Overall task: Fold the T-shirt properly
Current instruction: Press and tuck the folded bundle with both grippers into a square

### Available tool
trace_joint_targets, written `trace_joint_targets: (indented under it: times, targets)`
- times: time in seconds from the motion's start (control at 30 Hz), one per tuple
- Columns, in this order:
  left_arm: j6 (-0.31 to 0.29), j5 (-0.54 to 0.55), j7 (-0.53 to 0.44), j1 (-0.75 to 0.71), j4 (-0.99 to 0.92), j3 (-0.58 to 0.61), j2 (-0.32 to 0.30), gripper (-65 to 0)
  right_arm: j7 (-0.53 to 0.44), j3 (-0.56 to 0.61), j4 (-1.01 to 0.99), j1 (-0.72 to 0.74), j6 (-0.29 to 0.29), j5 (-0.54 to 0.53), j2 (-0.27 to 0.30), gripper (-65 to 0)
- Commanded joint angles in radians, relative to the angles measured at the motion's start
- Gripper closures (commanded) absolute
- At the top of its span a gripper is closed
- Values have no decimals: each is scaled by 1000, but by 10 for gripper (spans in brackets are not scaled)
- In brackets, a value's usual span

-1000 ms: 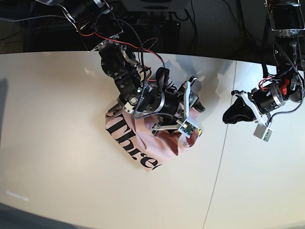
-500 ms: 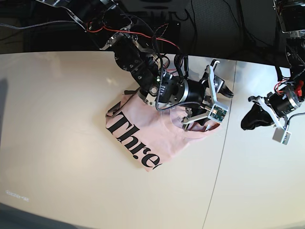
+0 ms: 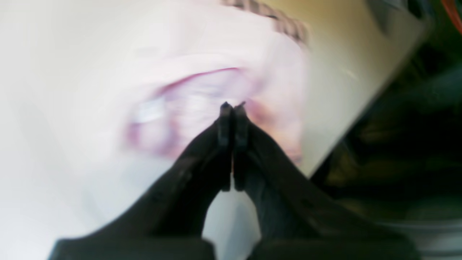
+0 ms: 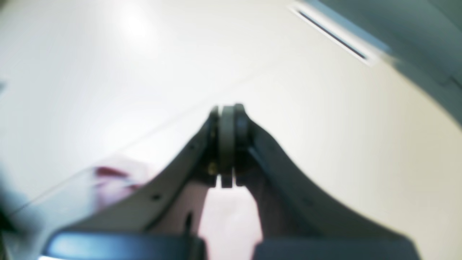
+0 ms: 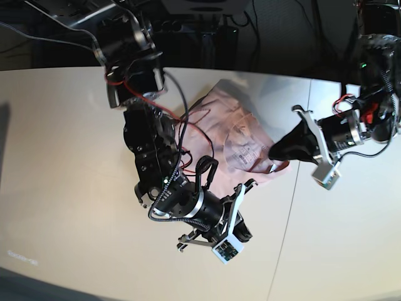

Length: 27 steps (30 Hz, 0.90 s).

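The pale pink T-shirt lies bunched on the far middle of the table, lettered side up, with its neck opening and label facing me. No lettering shows in the base view. My left gripper is shut, its black tips at the shirt's right edge. In the left wrist view the left gripper hovers shut over the blurred neckline of the T-shirt; I see no cloth between the fingers. My right gripper is off the shirt, nearer the front. The right gripper is shut on nothing, above bare table.
The white table has a seam running front to back just right of the shirt. The right arm's links and cables hang over the shirt's left part. Dark equipment and wires line the back edge.
The right gripper moved off the shirt, swung toward the table's front and shut. The shirt now lies with its lettering hidden by the right arm. The left gripper moved in to its right edge.
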State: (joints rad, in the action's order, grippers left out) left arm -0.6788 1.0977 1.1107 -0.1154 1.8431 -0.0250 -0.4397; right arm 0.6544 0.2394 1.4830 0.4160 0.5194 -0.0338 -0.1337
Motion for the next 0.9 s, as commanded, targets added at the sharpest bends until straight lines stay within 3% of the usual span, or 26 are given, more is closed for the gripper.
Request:
trace_joint_targets:
  times: [0.0,0.2,0.43,0.57,0.7,0.87]
  targets:
    - [-19,-3,-16,9,21,34,-5,0,-45,-19,-29,49,35,-5,-11,0]
    - [-19,-164,-87,10,20,206,84,0,-83,-59,-347,193,35,23,-10,0]
    - [-19,-241,-122,11,-80,315,178,0,-85,-59,-615,321,30,64,-6,0]
    - [-19,-320,-199,11,-102,349,179,0,-52,-58,-755,369,32,60,5,0]
    - [-19,-396,-209,19,-119,346,175,0,30,-55,-797,355,31,31,21,0]
    - [-19,-455,-243,52,-220,346,141,0,85,-54,-777,314,35,-106,114,0]
